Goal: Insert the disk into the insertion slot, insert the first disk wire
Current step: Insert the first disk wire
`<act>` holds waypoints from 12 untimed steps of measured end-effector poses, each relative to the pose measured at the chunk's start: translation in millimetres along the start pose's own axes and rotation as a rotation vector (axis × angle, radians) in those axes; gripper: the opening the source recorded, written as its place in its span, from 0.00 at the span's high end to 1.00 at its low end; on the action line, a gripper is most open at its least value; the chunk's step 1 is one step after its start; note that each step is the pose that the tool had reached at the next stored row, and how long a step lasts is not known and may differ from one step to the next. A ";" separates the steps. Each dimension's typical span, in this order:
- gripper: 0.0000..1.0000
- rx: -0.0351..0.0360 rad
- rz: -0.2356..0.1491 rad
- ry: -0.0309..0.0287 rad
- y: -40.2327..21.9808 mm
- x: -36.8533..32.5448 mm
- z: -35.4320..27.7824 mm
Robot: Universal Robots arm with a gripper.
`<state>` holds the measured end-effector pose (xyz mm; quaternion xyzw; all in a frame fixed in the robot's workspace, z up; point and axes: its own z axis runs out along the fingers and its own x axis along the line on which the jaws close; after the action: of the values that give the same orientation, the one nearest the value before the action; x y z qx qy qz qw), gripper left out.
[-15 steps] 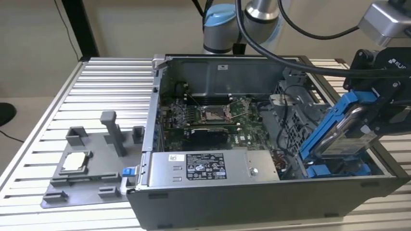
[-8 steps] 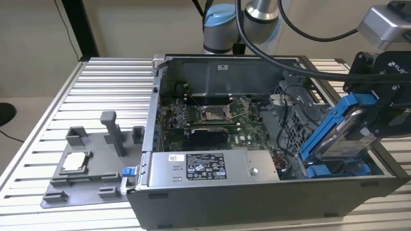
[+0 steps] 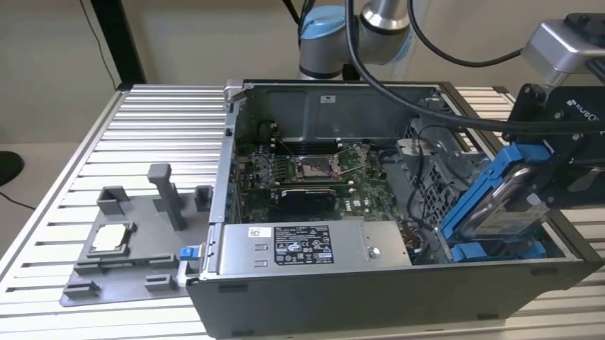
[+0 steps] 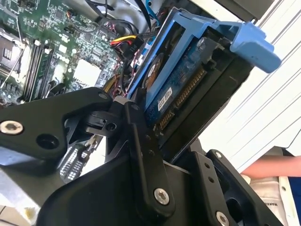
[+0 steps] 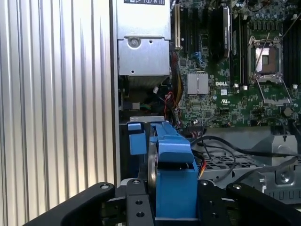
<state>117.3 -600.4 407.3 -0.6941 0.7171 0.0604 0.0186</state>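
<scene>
While the hand (image 5: 172, 209) grips the disk (image 3: 503, 200) tight, the disk leans over the slot (image 3: 492, 251) under the hand, not in yet, nothing plugged into it.

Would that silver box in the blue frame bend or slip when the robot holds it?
Probably no bending: the disk looks like solid metal in a hard blue frame. It is likely heavy for its size. It might slip, since the gripper pinches only one end while it hangs tilted.
</scene>
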 end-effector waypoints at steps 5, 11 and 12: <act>1.00 0.0000 0.000 0.0001 -0.4 0.7 6.2; 0.00 0.0000 0.000 -0.0001 -0.4 0.7 6.6; 0.00 0.0000 0.000 0.0000 -0.4 0.7 6.6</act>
<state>117.4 -600.4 400.7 -0.6941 0.7170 0.0604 0.0186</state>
